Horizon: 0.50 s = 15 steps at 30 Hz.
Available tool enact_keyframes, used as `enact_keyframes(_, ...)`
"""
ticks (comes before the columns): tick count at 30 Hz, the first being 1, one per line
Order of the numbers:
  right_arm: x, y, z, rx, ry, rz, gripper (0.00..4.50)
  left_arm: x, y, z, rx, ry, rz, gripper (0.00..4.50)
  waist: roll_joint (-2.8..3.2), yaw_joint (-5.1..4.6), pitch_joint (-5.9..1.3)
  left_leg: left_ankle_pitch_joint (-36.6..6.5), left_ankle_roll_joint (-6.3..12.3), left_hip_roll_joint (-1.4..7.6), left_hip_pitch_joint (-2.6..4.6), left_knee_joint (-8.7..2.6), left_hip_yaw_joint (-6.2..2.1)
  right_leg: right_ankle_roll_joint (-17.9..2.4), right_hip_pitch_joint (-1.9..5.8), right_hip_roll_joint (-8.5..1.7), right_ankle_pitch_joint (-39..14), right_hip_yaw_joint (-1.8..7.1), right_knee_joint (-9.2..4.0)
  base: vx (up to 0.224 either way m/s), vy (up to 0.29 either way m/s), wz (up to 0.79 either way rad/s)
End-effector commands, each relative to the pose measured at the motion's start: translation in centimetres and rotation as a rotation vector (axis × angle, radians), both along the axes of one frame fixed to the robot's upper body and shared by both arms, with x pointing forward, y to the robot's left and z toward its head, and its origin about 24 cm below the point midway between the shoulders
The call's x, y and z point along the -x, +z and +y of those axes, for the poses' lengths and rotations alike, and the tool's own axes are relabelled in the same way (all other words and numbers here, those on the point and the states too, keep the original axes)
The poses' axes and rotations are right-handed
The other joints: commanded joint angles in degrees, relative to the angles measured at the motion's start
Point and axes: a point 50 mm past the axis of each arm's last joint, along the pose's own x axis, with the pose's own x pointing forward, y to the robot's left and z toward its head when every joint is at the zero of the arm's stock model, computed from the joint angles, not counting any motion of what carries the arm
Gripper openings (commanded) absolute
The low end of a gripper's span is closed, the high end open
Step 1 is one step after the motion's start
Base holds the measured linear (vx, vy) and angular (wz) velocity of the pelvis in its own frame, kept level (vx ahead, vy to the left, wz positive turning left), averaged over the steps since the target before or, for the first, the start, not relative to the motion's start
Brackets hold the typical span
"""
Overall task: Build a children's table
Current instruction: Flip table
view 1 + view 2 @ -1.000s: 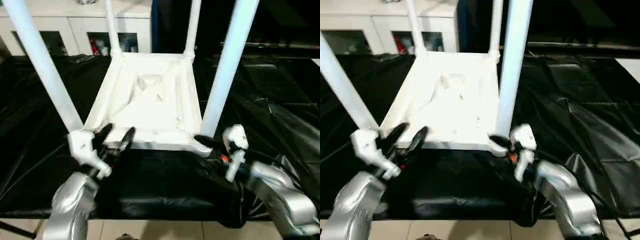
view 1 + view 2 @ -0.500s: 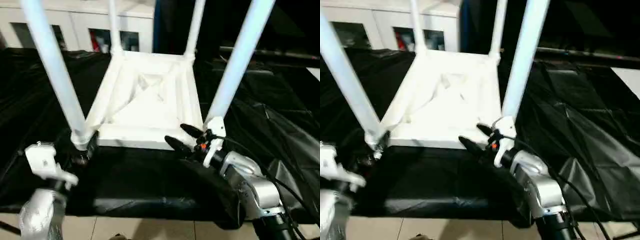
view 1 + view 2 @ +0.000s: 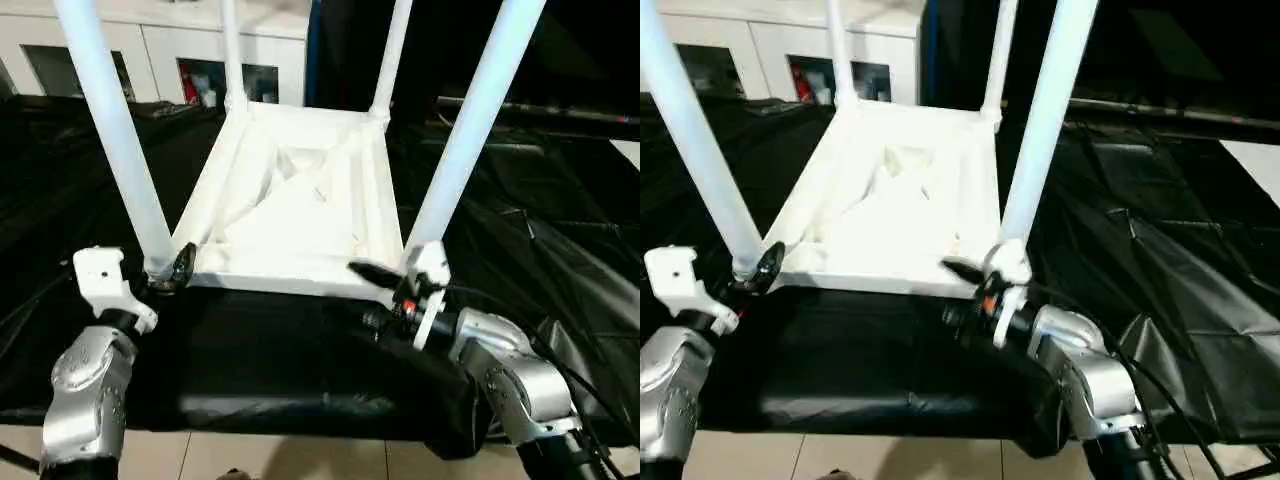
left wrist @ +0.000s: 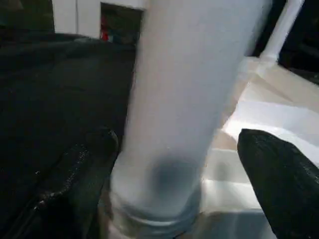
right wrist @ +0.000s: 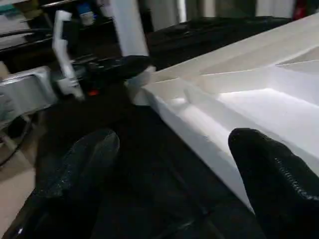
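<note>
Left gripper (image 4: 169, 169) spread wide, fingers either side of the near-left leg (image 3: 115, 140) at its base, contact unclear. Right gripper (image 3: 372, 295) also spread, at the near edge of the upturned children's table (image 3: 300, 200) beside the near-right leg (image 3: 465, 130). Table rests on the black sheet (image 3: 560, 230), four legs up.

The children's table (image 3: 300, 200) looks like smooth white plastic. At six o'clock, glossy, wrinkled black sheeting (image 3: 300, 370) underlies it. The forearms (image 3: 520, 380) are silver metal.

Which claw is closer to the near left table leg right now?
Left. The left claw straddles the base of the near left leg, fingers open either side. The right claw sits across the table at the near right corner.
</note>
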Motion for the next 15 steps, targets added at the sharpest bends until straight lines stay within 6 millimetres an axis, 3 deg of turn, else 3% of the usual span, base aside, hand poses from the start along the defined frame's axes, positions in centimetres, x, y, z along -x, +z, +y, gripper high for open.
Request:
enact_keyframes(1,-0.08,0.05,-0.1,0.009,0.011,-0.008,3.94,-0.79,0.13,0.27,-0.006,0.006,-0.007,4.43,0.61,0.27,-2.87,-10.55,0.36,3.98,1.17,-5.76,-1.57,-12.75,1.56,-3.89,-0.33,2.99,-3.84,0.0,0.0,0.0)
enact_keyframes(3,-0.08,0.05,-0.09,0.011,0.012,-0.01,3.94,-1.0,0.11,0.27,-0.011,0.005,-0.004,4.43,0.6,0.35,-2.94,-10.6,0.0,4.12,1.31,-5.77,-1.58,-13.06,1.54,-3.98,-0.01,3.02,-3.72,0.0,0.0,0.0)
enact_keyframes(4,-0.02,0.06,-0.08,0.013,0.015,-0.01,3.94,-1.04,0.04,0.28,-0.009,0.014,0.007,4.43,0.99,0.44,-2.98,-10.2,-0.16,4.18,1.27,-5.79,-1.63,-13.33,1.57,-4.0,0.91,2.98,-3.55,0.0,0.0,0.0)
enact_keyframes(6,0.02,0.06,-0.08,0.013,0.018,-0.01,3.94,-1.06,-0.01,0.29,-0.007,0.021,0.014,4.43,0.72,0.33,-3.02,-9.85,-0.06,4.14,1.18,-5.74,-1.6,-13.6,1.68,-3.96,2.05,2.93,-3.49,0.0,0.0,0.0)
enact_keyframes(10,0.15,0.01,-0.09,0.013,0.021,-0.008,3.94,-1.09,-0.26,-0.03,0.038,0.044,0.033,4.43,0.81,0.38,-2.94,-10.83,-0.13,4.19,1.17,-5.8,-1.57,-13.93,1.68,-4.04,1.0,2.95,-3.61,0.0,0.0,0.0)
enact_keyframes(15,0.21,-0.09,0.05,0.011,0.022,-0.007,3.94,-1.21,-0.69,-0.7,0.063,0.029,0.045,4.05,0.79,0.4,-2.93,-11.24,-0.54,4.24,1.21,-5.87,-1.61,-13.82,1.62,-4.03,0.41,2.98,-3.69,0.0,0.0,0.0)
